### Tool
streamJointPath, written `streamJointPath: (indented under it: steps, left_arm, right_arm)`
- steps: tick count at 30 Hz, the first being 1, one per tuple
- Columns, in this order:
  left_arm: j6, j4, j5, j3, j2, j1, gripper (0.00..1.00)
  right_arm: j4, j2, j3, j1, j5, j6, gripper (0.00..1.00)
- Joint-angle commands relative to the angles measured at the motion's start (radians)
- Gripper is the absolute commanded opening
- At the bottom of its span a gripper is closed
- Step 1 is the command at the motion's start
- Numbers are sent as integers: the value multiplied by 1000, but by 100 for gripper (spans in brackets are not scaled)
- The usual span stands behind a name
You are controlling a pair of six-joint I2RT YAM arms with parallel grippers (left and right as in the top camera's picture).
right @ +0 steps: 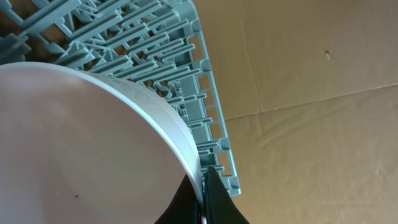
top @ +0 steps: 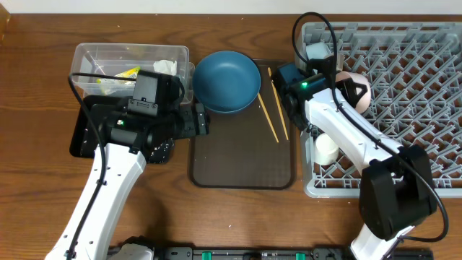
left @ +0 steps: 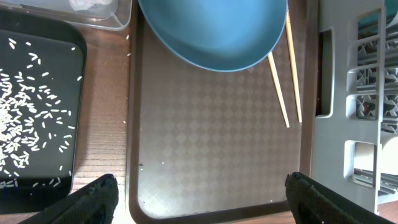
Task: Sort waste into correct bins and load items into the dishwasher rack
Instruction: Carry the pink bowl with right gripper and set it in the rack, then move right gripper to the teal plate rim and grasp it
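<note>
**Left gripper** [left: 200, 183]: over the left edge of the brown serving tray [left: 211, 137]. Fingers [left: 99, 199] set wide apart, nothing between them.

**Brown serving tray**: flat on the table [top: 43, 29], between the black tray and the dishwasher rack. Its near half is bare.

**Black tray** [left: 68, 163]: just left of the brown tray, partly under the left arm. Loose rice grains [left: 18, 118] are scattered across its floor.

**White cup** [top: 325, 148]: inside the dishwasher rack [top: 411, 94], at its near left corner.

**Chopsticks** [left: 280, 93]: two, side by side on the right part of the brown tray, running away from the arms, just beside the plate's rim.

**Dark blue plate** [left: 214, 31]: on the far end of the brown tray, hollow side up.

**Right gripper** [right: 203, 186]: over the left part of the rack. Fingers are pinched together on the rim of the white bowl [right: 74, 143], which is tilted above the rack's pegs.

**Clear box** [top: 94, 58]: far left, just beyond the black tray. Holds the yellow wrapper [top: 128, 72] and the white tissue [top: 166, 67].
</note>
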State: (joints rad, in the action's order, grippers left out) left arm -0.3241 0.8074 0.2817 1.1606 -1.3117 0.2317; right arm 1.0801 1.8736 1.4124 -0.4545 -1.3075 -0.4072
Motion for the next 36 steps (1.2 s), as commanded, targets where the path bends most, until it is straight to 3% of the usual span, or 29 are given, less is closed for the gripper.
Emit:
streamJointPath:
  steps: [1,10,21,23,25,33,36]
  left_arm:
    - [8,3,-6,21,5,-3,88]
    - [9,3,-7,21,5,-3,88]
    - [8,3,-6,21,5,-3,88]
    - [9,3,-6,21,5,-3,88]
    - [8,3,-7,21,5,-3,88]
    - [9,3,-7,21,5,-3,88]
    - [9,3,-7,21,5,-3,88]
  right_arm:
    - [-1,18,-1,20,-53,5,1]
    - [3,24,-1,20,75,5,1]
    - [6,24,-1,-55,222,135,1]
    - [11,24,-1,-70,282,186,12]
    - [16,24,-1,-86,343,254,34]
    - [19,22,3,-130,356,274,64]
    - [23,18,26,-128,383,274,69]
